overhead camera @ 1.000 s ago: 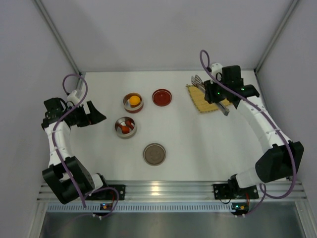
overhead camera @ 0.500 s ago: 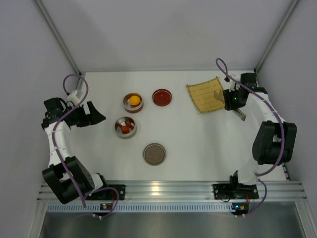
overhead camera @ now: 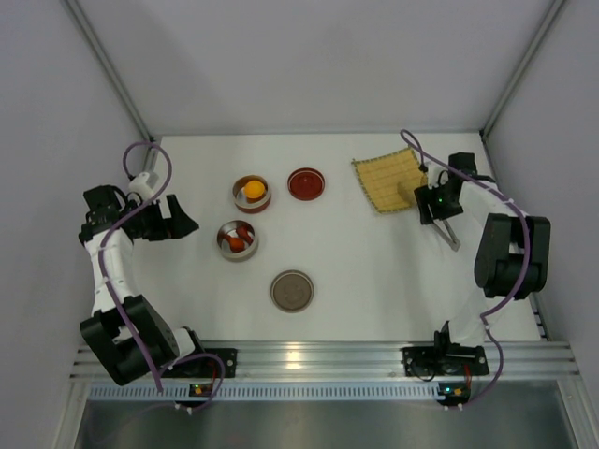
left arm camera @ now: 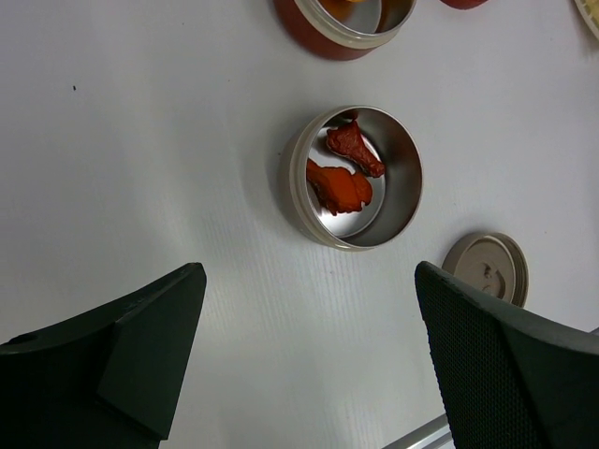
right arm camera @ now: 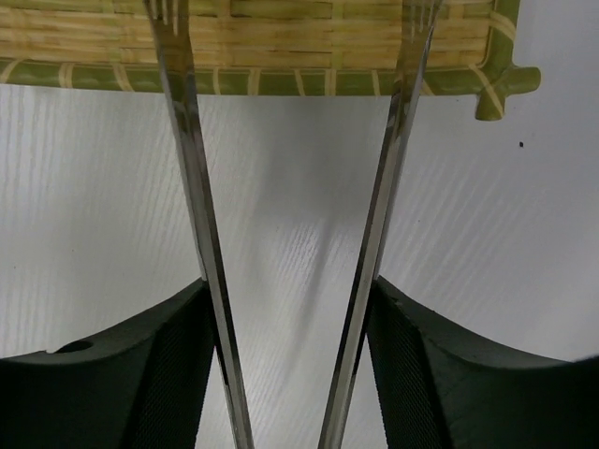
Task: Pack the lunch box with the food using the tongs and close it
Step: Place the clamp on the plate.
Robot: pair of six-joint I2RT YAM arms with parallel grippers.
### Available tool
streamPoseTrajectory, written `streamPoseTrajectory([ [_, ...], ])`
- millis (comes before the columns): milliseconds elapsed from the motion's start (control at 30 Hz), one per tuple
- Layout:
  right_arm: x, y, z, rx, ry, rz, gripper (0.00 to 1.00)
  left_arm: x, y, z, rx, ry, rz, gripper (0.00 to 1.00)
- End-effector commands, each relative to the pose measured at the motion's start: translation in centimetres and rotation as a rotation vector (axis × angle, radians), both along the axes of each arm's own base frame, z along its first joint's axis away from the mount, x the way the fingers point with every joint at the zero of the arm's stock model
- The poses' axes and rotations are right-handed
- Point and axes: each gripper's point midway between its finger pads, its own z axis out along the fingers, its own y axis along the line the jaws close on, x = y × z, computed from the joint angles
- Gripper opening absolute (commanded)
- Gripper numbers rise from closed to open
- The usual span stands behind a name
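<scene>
Silvery tongs (right arm camera: pixel 192 187) are gripped in the right tool (right arm camera: pixel 288 290), since withdrawn from over the mat (right arm camera: pixel 281 37) to its right edge. The left tool (left arm camera: pixel 309 271) is kept wide open to the left of the tinned red-brown lumps (left arm camera: pixel 339 187).

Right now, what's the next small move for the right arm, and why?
Probably open the right end effector and leave the tongs beside the mat. The orange ball already sits in the red-walled tin and both red-brown lumps in the silver tin, while the red lid and grey lid lie loose on the table, so closing looks like what's left.
</scene>
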Motion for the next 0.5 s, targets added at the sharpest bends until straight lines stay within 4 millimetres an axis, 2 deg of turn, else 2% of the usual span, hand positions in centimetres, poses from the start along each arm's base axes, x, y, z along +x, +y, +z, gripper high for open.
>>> streamPoseTrajectory([
  [0,1.1,-0.5,0.4,-0.004,-0.057,0.021,0.62,-0.8,0.0,0.1,0.049,-0.024,-0.032,0.98],
  [200,-0.3,-1.0,-0.2,-0.013,-0.032,0.026,0.74,-1.5,0.0,-0.4,0.082,-0.024,-0.072,0.98],
  [467,-0.9,-0.8,-0.3,0.008,-0.007,0.044,0.8,-2.9,-0.7,-1.3,0.092,0.0,-0.137,0.98],
])
